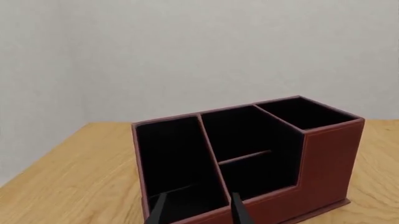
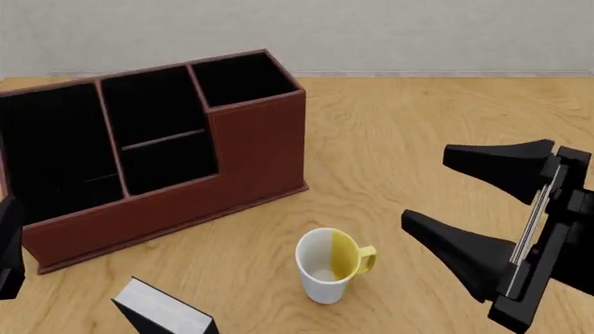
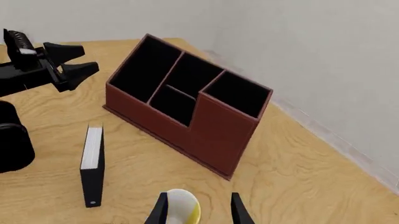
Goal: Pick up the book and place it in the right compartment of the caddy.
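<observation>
Both arms are matt black, each hand (image 2: 461, 209) bearing two tapered, wedge-shaped fingers (image 2: 496, 165).

Under me the table (image 2: 446, 139) looks like pale wood, grain swirling, with a soft satin finish; the caddy (image 2: 250, 153) wears matt reddish-brown leather-look skin with stitched edges, its lining flat black; the book (image 3: 92, 165) has smooth plain black covers and white paper edges; at four o'clock of the caddy, the mug (image 2: 327, 266) looks smooth, white and yellow; my own fingers (image 2: 483, 209) are matt black.
</observation>
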Controlling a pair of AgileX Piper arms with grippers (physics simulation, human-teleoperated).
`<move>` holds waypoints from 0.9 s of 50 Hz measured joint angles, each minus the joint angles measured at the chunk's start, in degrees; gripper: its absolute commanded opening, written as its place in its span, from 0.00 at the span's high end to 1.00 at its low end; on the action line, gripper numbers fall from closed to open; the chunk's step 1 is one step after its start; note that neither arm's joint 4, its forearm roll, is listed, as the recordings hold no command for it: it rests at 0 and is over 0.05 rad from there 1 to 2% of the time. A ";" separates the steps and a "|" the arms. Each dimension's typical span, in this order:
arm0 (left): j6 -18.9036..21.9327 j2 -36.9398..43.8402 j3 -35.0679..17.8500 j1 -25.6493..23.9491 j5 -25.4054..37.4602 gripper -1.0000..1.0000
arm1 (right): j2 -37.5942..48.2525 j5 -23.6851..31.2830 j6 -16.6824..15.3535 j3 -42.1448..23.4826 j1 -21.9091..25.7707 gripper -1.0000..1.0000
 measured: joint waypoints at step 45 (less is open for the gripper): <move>-0.80 -0.01 0.46 0.51 -0.74 0.00 | 34.17 -7.87 3.20 -13.62 23.42 0.00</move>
